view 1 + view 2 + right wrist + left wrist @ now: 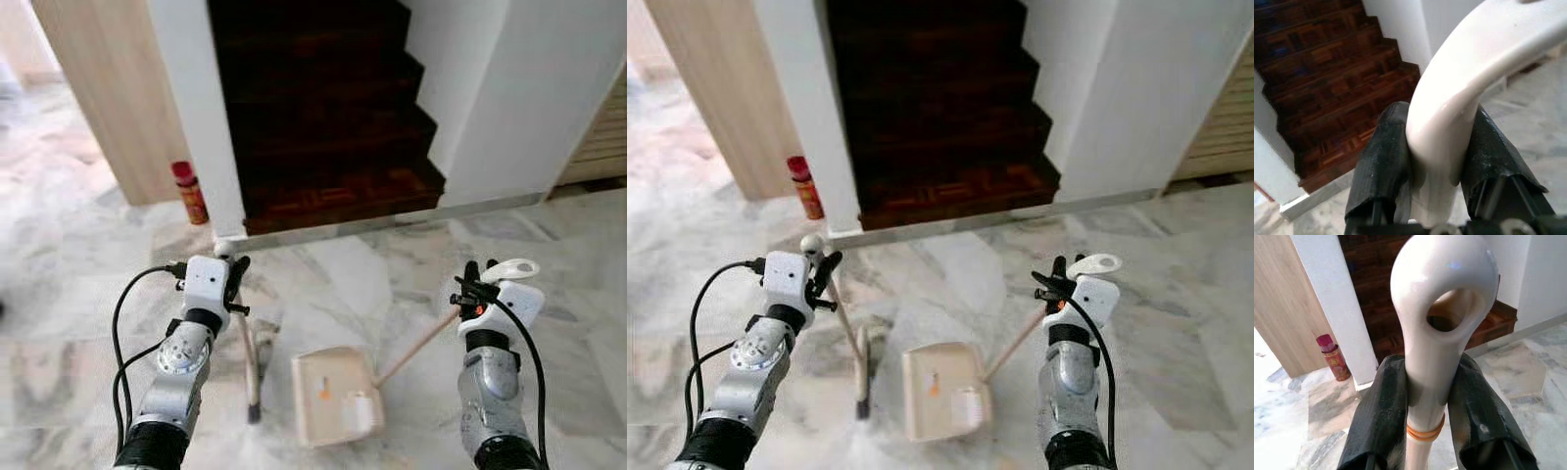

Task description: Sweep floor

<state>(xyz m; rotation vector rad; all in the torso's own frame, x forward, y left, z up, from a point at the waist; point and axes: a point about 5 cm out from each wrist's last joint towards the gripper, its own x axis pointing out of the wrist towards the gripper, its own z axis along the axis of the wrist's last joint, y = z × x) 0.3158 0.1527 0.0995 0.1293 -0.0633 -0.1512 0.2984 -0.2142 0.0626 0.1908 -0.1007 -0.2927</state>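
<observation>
My left gripper is shut on the white looped top of the broom handle, its black fingers pressed on either side. The broom stick slants down to the marble floor in front of me. My right gripper is shut on the curved white grip of the dustpan handle, with a wooden stick running down from it. The cream dustpan lies flat on the floor between both arms, right of the broom's lower end. A small orange bit and a pale lump lie in it.
A dark wooden staircase rises straight ahead between white walls. A red bottle stands on the floor at the left wall's foot, beside a light wood panel. Marble floor stretches to both sides.
</observation>
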